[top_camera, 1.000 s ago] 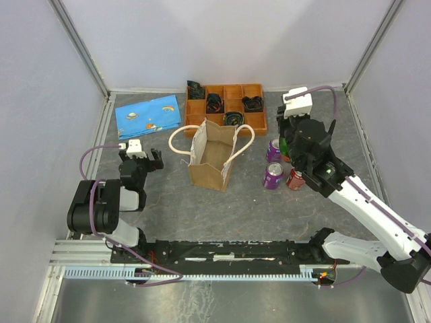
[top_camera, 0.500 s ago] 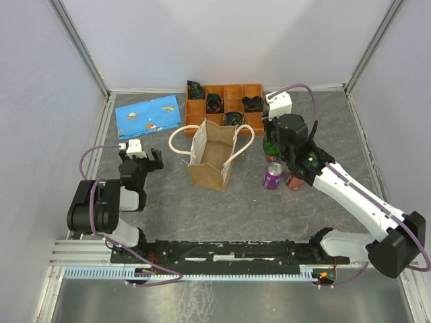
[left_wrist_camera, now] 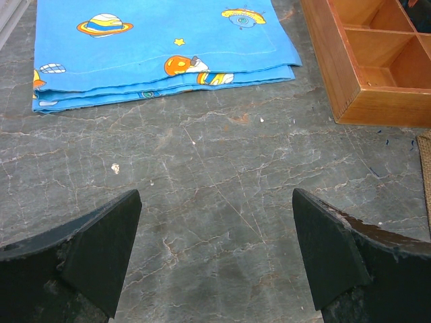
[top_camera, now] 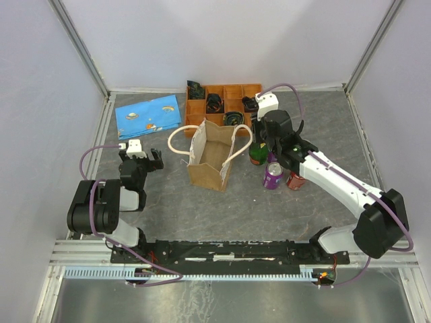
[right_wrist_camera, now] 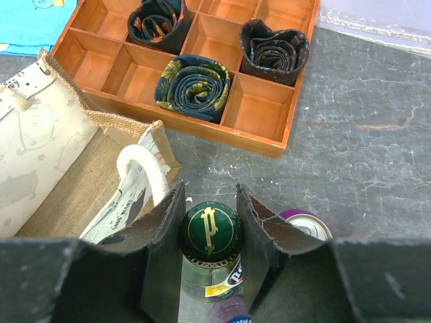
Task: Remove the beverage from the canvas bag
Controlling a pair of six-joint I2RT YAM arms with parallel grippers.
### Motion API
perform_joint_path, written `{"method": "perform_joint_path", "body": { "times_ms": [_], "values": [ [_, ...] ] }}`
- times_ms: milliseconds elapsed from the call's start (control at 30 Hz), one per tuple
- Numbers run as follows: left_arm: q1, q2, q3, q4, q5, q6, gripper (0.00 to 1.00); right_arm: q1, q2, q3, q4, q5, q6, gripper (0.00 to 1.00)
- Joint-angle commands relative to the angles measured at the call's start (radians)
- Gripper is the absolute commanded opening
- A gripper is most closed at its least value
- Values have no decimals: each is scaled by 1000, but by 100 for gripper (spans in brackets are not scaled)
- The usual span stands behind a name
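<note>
Right wrist view: we see the right tool [right_wrist_camera: 210,200] closed on the neck of the dark green glass bottle with a green cap [right_wrist_camera: 210,231]. The bottle is upright, outside and just beside the tan canvas bag with cream rope handles [right_wrist_camera: 64,158]. We find the left tool [left_wrist_camera: 215,229] wide open, holding nothing, above the grey marbled worktop [left_wrist_camera: 222,168].

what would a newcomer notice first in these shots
The right end effector clamped on a green-capped bottle, just right of the open canvas bag mid-table. Behind them, the wooden tray holds dark rolled fabrics; a bright blue cloth lies far left.
</note>
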Motion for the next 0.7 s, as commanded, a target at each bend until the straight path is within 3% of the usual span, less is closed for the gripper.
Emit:
{"method": "perform_joint_path", "body": {
  "times_ms": [0,667],
  "values": [
    [-4,-4,5,39,-9,36,99,-17,-21,-9,213,-21,30,0],
    [-4,-4,5,38,-9,36,99,-27,43,-148,397,-97,24,0]
  ]
}}
